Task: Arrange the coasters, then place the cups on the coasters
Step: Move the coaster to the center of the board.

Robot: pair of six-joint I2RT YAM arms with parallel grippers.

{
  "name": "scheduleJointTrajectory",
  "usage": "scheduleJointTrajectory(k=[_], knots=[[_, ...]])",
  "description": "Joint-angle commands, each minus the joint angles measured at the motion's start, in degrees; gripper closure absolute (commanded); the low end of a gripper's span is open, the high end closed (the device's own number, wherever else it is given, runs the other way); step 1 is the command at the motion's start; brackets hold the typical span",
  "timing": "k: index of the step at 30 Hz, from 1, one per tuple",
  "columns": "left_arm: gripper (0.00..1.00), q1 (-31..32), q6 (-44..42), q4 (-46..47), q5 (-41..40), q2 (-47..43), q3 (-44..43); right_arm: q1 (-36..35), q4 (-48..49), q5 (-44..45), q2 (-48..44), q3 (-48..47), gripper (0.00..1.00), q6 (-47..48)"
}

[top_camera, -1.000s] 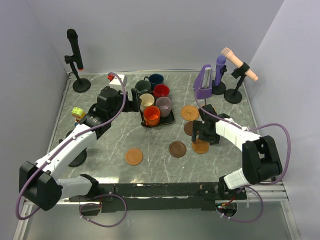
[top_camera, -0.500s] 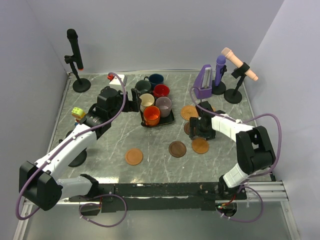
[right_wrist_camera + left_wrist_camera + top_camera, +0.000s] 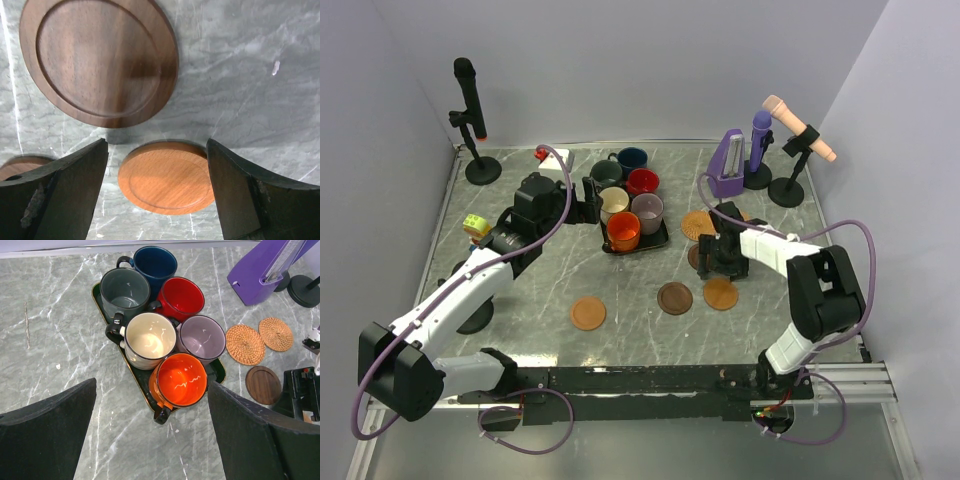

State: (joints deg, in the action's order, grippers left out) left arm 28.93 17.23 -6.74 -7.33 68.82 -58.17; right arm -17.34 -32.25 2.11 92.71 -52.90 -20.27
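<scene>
Several cups stand packed on the black tray [image 3: 136, 376]; the orange cup [image 3: 179, 380] is nearest. My left gripper [image 3: 155, 440] hangs open just short of it, left of the tray [image 3: 662, 238]. My right gripper [image 3: 157, 192] is open low over the table. A light orange coaster [image 3: 167, 177] lies between its fingers, close to the right finger [image 3: 250, 195], and a dark brown coaster [image 3: 100, 60] lies just beyond. From above, my right gripper [image 3: 715, 260] partly hides that dark coaster [image 3: 696, 257]. Other coasters: woven [image 3: 699, 224], orange [image 3: 720, 293], dark [image 3: 674, 298], orange [image 3: 588, 313].
A black microphone stand [image 3: 470, 120] is at the back left. A purple metronome [image 3: 728, 165] and two more microphone stands [image 3: 790, 160] are at the back right. A yellow-green toy [image 3: 475, 228] sits by the left arm. Two woven coasters [image 3: 245, 344] lie right of the tray.
My right gripper has shifted slightly left and away from the base, over the dark brown coaster, and its jaws have narrowed a little. The left arm and the cups have not moved.
</scene>
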Motion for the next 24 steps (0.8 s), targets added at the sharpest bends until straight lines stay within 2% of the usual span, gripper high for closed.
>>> scheduleJointTrajectory(k=[1, 11, 17, 24], knots=[[0.03, 0.16, 0.26, 1.47, 0.65, -2.02, -0.63, -1.29, -2.46, -0.44, -3.84, 2.98, 0.15, -2.66], [0.03, 0.16, 0.26, 1.47, 0.65, -1.93, -0.63, -5.94, -3.78, 0.35, -9.29, 9.13, 0.18, -7.32], [0.03, 0.16, 0.17, 1.47, 0.57, -1.84, -0.63, -9.19, -3.96, 0.18, -9.30, 11.51, 0.25, -9.43], [0.03, 0.16, 0.08, 1.47, 0.39, -1.41, -0.63, -14.29, -5.10, 0.00, -10.00, 12.56, 0.26, -12.68]])
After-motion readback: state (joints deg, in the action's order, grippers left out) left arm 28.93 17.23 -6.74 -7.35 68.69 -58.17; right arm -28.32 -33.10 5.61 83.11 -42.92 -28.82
